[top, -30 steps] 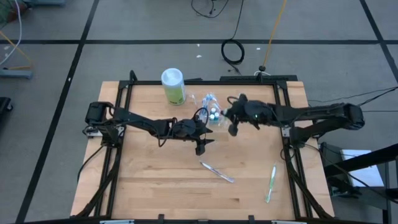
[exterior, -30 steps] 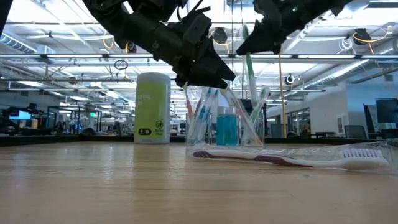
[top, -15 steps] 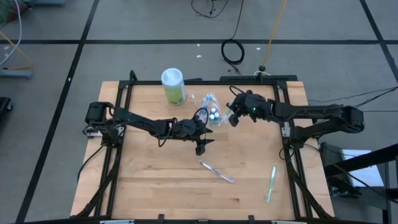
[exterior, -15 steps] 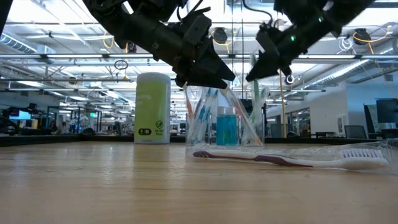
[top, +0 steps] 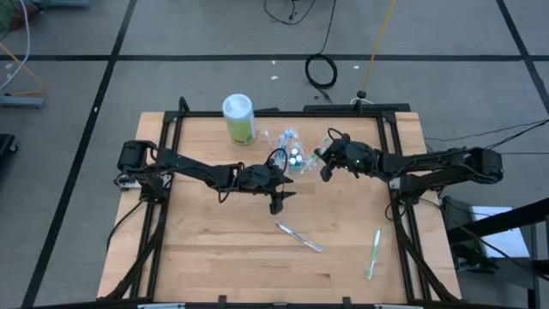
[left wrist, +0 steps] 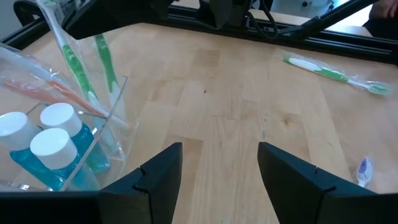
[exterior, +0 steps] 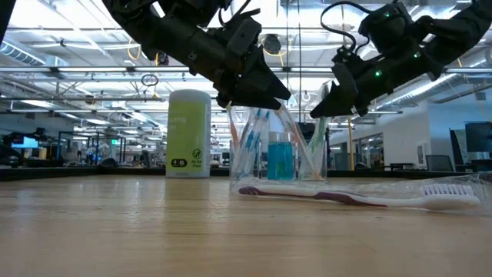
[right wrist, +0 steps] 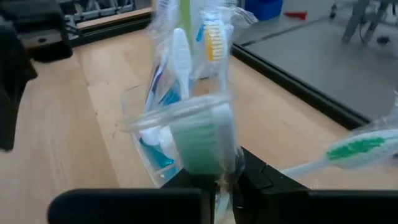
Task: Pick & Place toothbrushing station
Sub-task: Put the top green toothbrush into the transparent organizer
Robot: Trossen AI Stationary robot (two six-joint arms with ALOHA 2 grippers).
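Over the last second the right gripper (top: 326, 169) has swung its wrapped green toothbrush (right wrist: 200, 146) from upright above the clear cup (exterior: 277, 148) to a low tilt at the cup's 3 o'clock rim, handle end inside; the left arm has not shifted. The right gripper's fingers are pinched closed on that brush's handle. The left gripper (left wrist: 217, 171), fingers spread and holding nothing, hovers just at the cup's 8 o'clock side.

The cup, at the table's 12 o'clock, already carries wrapped brushes and the blue white-capped tubes (left wrist: 45, 142). My worry: the crinkly wrapper could snag the rim or the crowded brushes and tip the light cup.

A purple toothbrush (top: 299, 236) lies near 6 o'clock, a second green toothbrush (top: 374, 251) near 4 o'clock, both clear of the arms; the green canister (top: 239, 118) stands at the cup's 10 o'clock
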